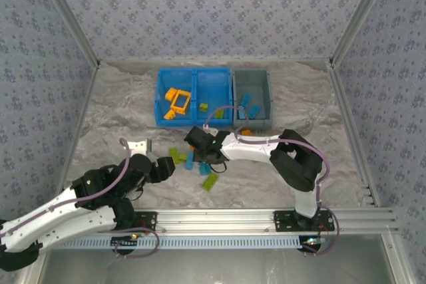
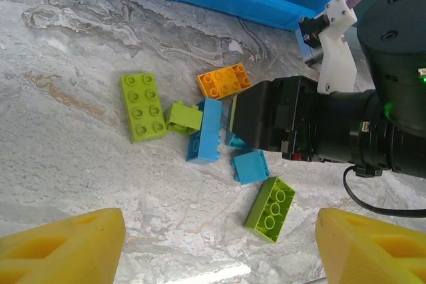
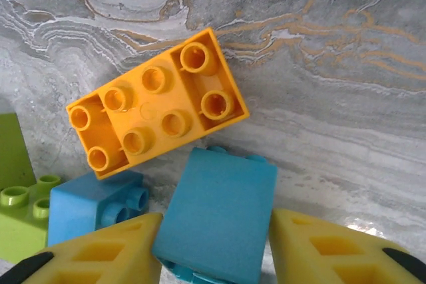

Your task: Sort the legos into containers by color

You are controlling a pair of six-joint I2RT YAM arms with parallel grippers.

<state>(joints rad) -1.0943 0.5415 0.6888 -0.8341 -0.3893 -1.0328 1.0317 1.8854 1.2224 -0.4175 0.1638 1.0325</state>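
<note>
Overhead, the right gripper [image 1: 200, 143] sits low over the loose legos [image 1: 193, 161] on the marble-patterned table [image 1: 113, 104], just in front of the blue two-compartment bin [image 1: 194, 72] and the grey bin [image 1: 251, 74] touching its right side. An orange frame [image 1: 178, 101] lies in the blue bin's left compartment, a lime brick [image 1: 203, 106] in its right compartment, and light blue bricks [image 1: 249, 103] in the grey bin. From that height the grip itself is hard to read.

The right wrist view shows it close up. The yellow fingers [image 3: 100, 251] are closing on a light blue brick [image 3: 223, 191], and an orange eight-stud brick [image 3: 156, 101] lies just beyond it.

The left wrist view shows the left gripper [image 2: 219, 247] spread wide and empty. It is set back from the pile, with a long lime plate [image 2: 142, 106] and another lime piece [image 2: 271, 209] lying ahead of it.
</note>
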